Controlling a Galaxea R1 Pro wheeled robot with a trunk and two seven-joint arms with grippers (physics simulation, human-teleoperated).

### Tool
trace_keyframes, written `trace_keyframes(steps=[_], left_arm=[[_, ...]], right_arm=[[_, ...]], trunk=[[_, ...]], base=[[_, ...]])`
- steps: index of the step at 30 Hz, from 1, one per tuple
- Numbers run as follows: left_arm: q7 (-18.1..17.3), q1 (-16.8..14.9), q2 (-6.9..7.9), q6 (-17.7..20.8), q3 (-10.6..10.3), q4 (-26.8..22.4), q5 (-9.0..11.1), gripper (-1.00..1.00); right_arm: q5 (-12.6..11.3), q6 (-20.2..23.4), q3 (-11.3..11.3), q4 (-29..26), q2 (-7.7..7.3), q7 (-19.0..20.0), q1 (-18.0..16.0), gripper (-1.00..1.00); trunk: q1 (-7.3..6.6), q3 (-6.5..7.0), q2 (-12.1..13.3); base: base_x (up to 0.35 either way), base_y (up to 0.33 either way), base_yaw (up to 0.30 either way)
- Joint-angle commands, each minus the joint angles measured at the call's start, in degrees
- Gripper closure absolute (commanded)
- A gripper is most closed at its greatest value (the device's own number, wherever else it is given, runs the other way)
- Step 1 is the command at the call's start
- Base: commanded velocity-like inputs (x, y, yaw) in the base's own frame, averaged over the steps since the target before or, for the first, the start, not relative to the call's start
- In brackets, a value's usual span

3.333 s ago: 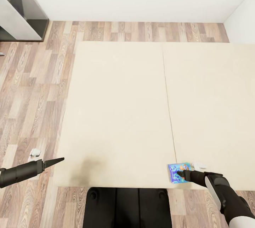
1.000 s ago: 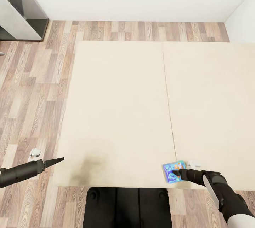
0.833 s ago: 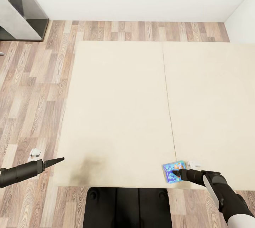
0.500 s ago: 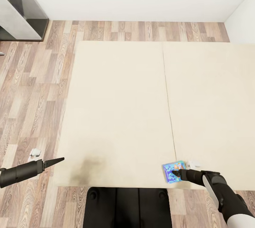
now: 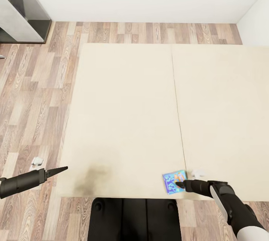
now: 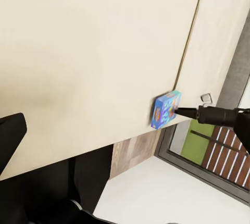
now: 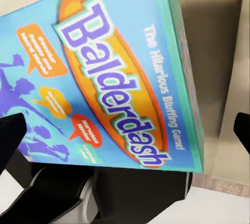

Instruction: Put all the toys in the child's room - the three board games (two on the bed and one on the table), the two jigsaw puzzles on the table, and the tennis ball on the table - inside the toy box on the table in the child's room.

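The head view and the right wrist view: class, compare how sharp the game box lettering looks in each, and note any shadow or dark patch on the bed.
Head view: the Balderdash box is small, its lettering unreadable; a dark smudgy patch darkens the bed cover at its near edge. Right wrist view: the box is close, the title crisp and the smaller print soft; a shadow falls on the cover beside it.

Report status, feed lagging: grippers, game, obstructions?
Right gripper at blue board game, grasp unclear. Left gripper idle off bed corner. Game near bed edge.
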Motion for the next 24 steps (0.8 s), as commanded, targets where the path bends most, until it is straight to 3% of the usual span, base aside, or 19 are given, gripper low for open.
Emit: trace_keyframes(steps=[1, 24], left_arm=[[-0.2, 0.0, 0.01, 0.6, 0.0, 0.0, 0.1, -1.0], [-0.2, 0.0, 0.01, 0.6, 0.0, 0.0, 0.1, -1.0]], right_arm=[[-0.4, 0.5, 0.0, -0.1, -0.01, 0.3, 0.0, -1.0], [-0.8, 0.5, 0.4, -0.1, 0.1, 1.3, 0.0, -1.0]], trunk=[[0.03, -0.06, -0.1], [0.03, -0.06, -0.1]], base=[[0.0, 0.0, 0.0], [0.0, 0.0, 0.0]])
